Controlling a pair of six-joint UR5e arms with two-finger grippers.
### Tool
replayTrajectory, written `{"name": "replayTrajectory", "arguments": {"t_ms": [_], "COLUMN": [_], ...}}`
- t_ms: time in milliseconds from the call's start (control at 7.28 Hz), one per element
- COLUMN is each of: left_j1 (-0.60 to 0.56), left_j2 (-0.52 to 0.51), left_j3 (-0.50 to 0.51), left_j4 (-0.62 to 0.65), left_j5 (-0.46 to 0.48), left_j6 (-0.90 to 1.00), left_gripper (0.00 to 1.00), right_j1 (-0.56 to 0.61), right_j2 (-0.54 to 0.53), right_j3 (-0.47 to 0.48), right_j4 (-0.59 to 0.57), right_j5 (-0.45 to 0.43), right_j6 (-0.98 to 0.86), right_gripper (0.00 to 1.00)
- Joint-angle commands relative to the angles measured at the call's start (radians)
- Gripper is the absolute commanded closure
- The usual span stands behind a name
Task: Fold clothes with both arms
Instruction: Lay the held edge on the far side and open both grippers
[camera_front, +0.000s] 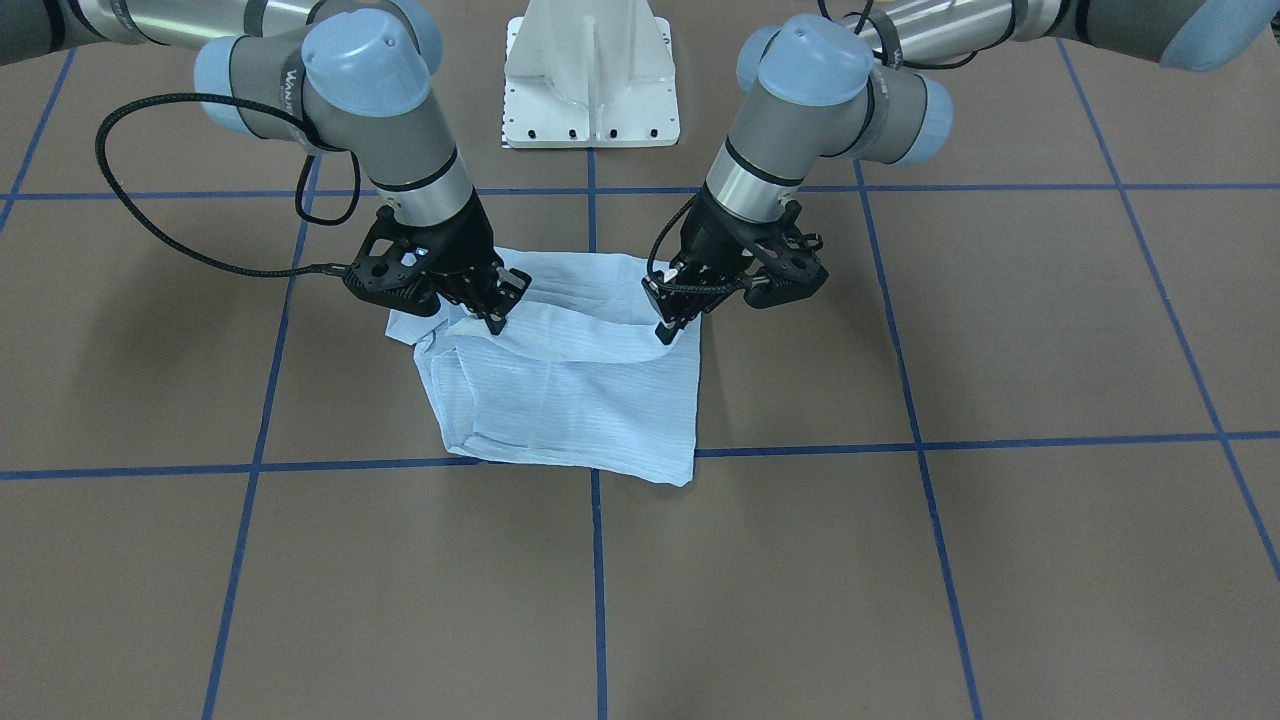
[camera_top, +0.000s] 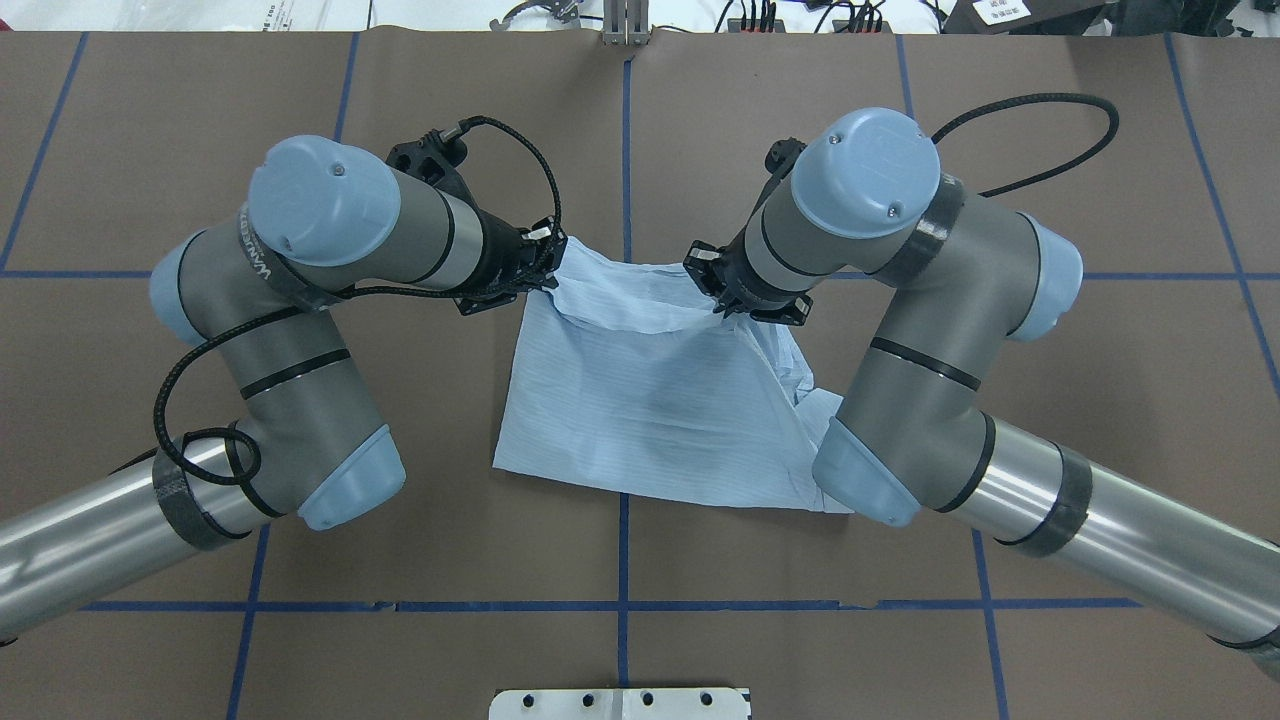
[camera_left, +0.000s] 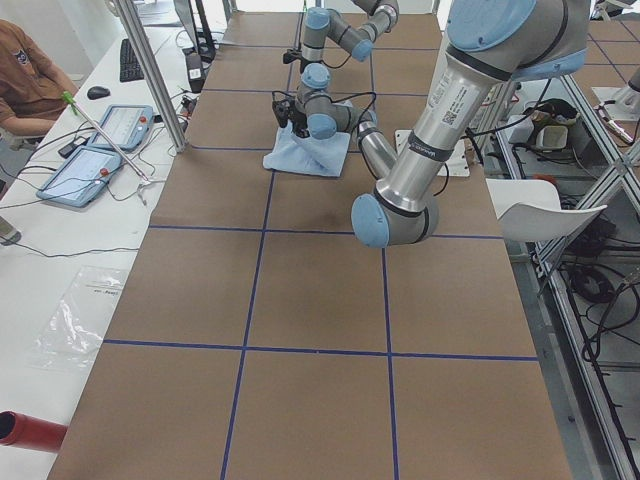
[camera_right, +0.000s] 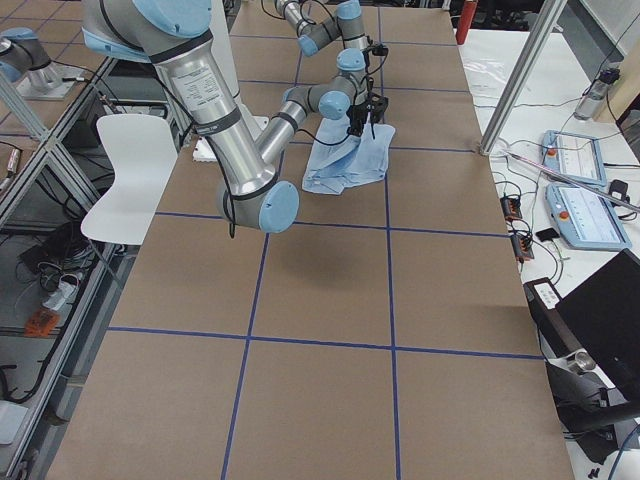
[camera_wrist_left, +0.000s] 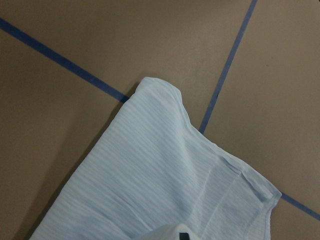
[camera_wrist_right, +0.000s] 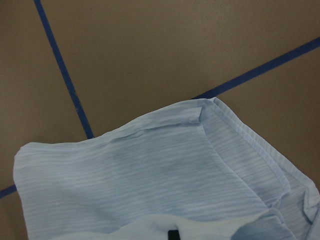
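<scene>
left gripper (camera_front: 672, 325) and right gripper (camera_front: 497, 318) each pinch a raised corner of the light blue thin striped shirt (camera_front: 570, 400). Limp, light, probably slippery.

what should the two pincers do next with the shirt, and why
Probably carry the pinched edge away from the robot and lay it on the far edge of the shirt. The left pincer and right pincer each grip a corner of a raised flap that sags between them, while the lower layer lies flat on the table ahead.
</scene>
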Motion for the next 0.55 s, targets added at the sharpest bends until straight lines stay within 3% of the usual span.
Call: {"name": "replayTrajectory", "arguments": {"t_ms": [0, 412], "left_j1": [-0.012, -0.038], "left_j2": [-0.034, -0.046], "left_j3": [0.107, 0.140], "left_j4": [-0.070, -0.095], "left_j5": [0.002, 0.000], "left_j6": [0.003, 0.006], "left_gripper": [1.00, 1.00], "right_j1": [0.004, 0.032], "right_j2": [0.024, 0.049], "right_j3": [-0.099, -0.142], "right_j4": [0.003, 0.049], "right_j5": [0.000, 0.000], "right_j6": [-0.050, -0.063], "right_gripper": [1.00, 1.00]}}
